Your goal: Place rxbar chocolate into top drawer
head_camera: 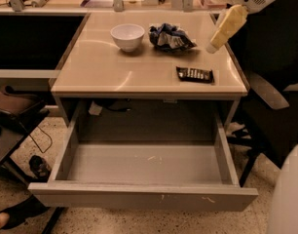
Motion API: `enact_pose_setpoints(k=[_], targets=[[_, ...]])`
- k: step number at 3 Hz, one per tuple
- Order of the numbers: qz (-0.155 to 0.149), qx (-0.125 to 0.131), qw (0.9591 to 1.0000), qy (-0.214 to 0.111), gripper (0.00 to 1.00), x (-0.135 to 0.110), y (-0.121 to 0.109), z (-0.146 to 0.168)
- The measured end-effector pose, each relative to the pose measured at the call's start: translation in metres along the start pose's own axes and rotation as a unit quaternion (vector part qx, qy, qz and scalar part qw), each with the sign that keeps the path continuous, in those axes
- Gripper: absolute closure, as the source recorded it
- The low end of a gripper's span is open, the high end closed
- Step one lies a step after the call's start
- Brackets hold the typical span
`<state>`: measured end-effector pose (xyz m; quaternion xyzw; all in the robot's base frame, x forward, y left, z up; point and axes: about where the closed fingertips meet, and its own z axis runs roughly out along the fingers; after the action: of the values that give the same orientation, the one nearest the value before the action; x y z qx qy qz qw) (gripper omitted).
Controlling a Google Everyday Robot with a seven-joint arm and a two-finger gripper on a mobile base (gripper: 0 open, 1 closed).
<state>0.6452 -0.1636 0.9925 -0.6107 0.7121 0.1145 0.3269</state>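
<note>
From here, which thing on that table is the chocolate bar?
Find the table above the open top drawer. Near its front right corner, in front of the gripper, lies the rxbar chocolate. It is flat, dark and rectangular, unlike the crumpled bag and white bowl behind.

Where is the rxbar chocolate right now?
In the camera view the rxbar chocolate lies flat on the table, front right, in front of the snack bag, outside the top drawer. The gripper hovers behind it over the right edge.

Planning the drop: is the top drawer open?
Open: top drawer pulled out, inside visible. End effector hovers at back right of the table.
</note>
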Motion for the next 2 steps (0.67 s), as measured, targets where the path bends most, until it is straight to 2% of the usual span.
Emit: enact_pose_setpoints(k=[1, 2], targets=[[0.014, -0.027, 0.9975, -0.063, 0.0, 0.023, -0.007, 0.023], [0.038, -0.066, 0.99, -0.119, 0.0, 0.055, -0.011, 0.066]])
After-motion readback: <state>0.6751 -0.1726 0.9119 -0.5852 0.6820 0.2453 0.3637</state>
